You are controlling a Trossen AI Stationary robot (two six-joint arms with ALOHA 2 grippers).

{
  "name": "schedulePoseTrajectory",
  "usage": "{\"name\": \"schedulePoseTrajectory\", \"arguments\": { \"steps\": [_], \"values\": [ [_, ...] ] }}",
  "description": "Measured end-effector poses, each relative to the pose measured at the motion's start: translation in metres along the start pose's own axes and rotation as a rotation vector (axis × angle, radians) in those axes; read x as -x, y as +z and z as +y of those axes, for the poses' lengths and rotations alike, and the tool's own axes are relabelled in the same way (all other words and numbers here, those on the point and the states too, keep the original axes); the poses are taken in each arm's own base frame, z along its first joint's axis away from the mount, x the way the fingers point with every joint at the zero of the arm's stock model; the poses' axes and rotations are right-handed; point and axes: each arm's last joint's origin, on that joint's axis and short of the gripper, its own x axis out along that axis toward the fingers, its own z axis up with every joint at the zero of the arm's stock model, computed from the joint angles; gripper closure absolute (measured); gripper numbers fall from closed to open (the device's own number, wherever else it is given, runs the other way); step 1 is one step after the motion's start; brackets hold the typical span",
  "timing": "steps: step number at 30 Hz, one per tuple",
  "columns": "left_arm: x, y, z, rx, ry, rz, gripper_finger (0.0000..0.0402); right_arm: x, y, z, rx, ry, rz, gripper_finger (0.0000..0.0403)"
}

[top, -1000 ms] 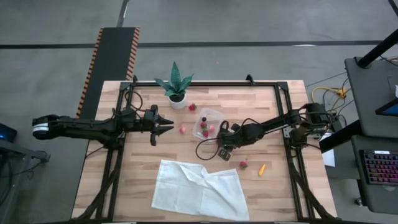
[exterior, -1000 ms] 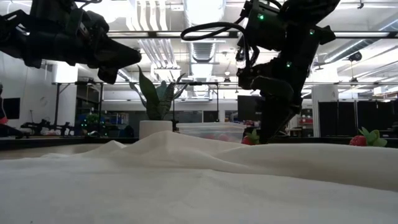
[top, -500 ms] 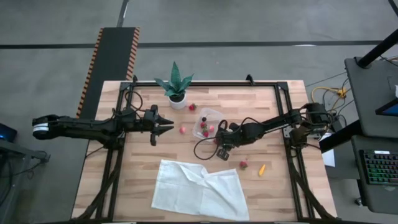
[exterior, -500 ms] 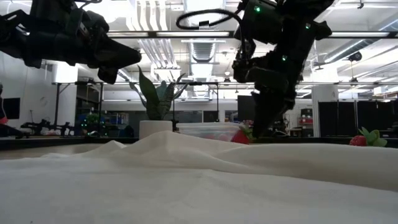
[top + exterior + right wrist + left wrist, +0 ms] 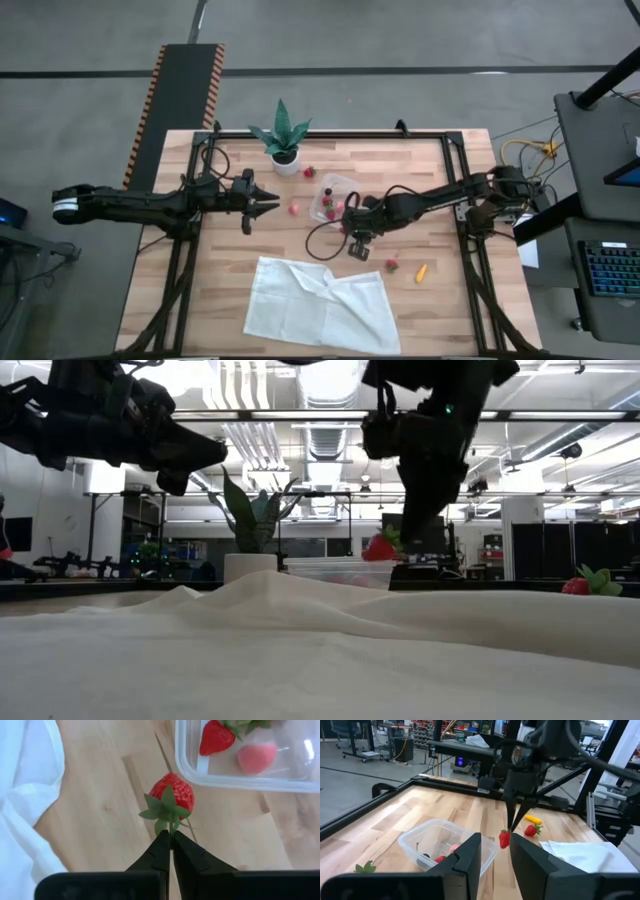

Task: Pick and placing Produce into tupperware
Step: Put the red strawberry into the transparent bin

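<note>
My right gripper [image 5: 171,839] is shut on a red strawberry [image 5: 173,794] and hangs just off the near right corner of the clear tupperware [image 5: 335,197]. The tupperware holds a dark berry [image 5: 327,191], red pieces and a pink piece. My left gripper [image 5: 272,203] hovers open above the table, left of the tupperware. On the wood lie another strawberry [image 5: 392,264], an orange-yellow piece [image 5: 421,271], a pink piece [image 5: 294,208] and a strawberry [image 5: 309,172] by the plant. My right gripper pinches the strawberry's green leafy top [image 5: 169,822] between its two fingertips, coming from above and pointing down. The berry hangs below the fingers with its red body downward, lifted clear of the table [image 5: 380,547].
A green plant in a white pot [image 5: 285,160] stands at the far side, left of the tupperware. A crumpled white cloth [image 5: 320,305] covers the near middle of the table. Bare wood lies between the cloth and the tupperware.
My right gripper has risen and moved a little toward the tupperware, staying shut. The strawberry, which sat on the table a second ago, is now lifted clear and hangs beneath the fingers.
</note>
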Motion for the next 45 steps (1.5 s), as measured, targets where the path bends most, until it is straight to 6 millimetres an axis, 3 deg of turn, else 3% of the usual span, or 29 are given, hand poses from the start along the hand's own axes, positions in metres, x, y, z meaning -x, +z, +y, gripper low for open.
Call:
{"name": "schedulePoseTrajectory", "arguments": {
  "steps": [11,23,32,45],
  "values": [
    [0.0,-0.001,0.0,0.001,0.001,0.008,0.0313,0.021,0.02,0.001,0.105,-0.01,-0.042,0.0395],
    [0.0,-0.001,0.0,0.001,0.001,0.008,0.0313,0.015,0.051,-0.066,0.121,-0.065,-0.126,0.0395],
    [0.0,-0.001,0.0,0.003,0.0,0.008,0.0313,-0.005,0.05,-0.11,0.081,0.019,-0.121,0.0395],
    [0.0,-0.002,0.0,0.007,-0.001,0.012,0.0313,-0.045,0.055,-0.115,0.068,0.089,-0.081,0.0394]
  ]
}}
